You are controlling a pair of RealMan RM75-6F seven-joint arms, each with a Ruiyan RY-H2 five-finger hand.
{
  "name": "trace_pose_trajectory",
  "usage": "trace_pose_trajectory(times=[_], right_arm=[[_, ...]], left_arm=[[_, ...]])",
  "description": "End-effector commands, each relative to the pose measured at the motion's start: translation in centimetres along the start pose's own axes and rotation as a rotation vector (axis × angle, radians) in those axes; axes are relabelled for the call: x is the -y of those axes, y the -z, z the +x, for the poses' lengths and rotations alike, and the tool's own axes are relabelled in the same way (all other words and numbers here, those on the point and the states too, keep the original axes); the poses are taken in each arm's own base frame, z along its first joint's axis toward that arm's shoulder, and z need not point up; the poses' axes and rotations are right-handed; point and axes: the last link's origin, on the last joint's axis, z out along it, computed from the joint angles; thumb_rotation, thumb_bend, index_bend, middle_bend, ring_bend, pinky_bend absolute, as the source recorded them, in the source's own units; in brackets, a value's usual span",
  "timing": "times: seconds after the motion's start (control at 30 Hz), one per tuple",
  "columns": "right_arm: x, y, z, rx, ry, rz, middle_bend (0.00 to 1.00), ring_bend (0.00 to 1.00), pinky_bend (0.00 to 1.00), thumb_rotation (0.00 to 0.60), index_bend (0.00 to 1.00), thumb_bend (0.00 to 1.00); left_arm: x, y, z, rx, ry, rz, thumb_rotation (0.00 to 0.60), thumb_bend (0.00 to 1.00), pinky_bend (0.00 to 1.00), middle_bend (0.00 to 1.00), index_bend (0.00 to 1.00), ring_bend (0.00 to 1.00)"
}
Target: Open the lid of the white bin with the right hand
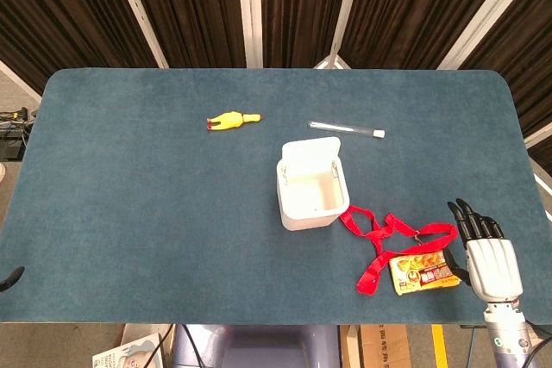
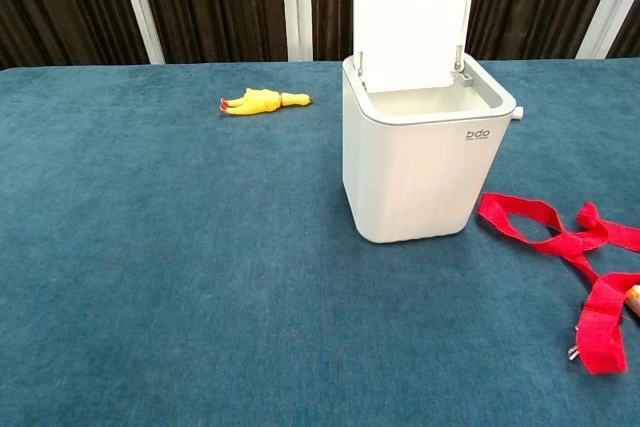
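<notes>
The white bin (image 1: 309,196) (image 2: 418,161) stands near the middle of the blue table. Its lid (image 1: 311,153) (image 2: 412,27) is swung up and stands upright at the far edge, leaving the inside bare. My right hand (image 1: 489,258) is at the table's front right edge, well clear of the bin, with its fingers stretched out and apart and nothing in it. It shows only in the head view. Only a fingertip of my left hand appears, at the left edge of the head view.
A red strap (image 1: 388,244) (image 2: 565,256) lies right of the bin, a snack packet (image 1: 423,272) beside it near my right hand. A yellow rubber chicken (image 1: 229,121) (image 2: 261,101) and a clear tube (image 1: 347,129) lie farther back.
</notes>
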Motion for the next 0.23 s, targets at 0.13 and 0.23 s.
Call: trace_pose_trajectory(times=[0.13,0.23], right_arm=[[-0.52,0.60,0.41,-0.027,0.032,-0.032,0.12,0.23,0.25,0.600,0.11,0.33],[-0.68,0.62,0.54,-0.018,0.032,-0.045,0.12,0.23,0.25,0.600,0.11,0.33]], left_arm=[[0.01,-0.19,0.02,0.004,0.005,-0.012,0.600,0.05,0.00,0.00,0.08,0.00],[0.13,-0.23,0.05,0.002,0.010,-0.009,0.600,0.05,0.00,0.00,0.08,0.00]])
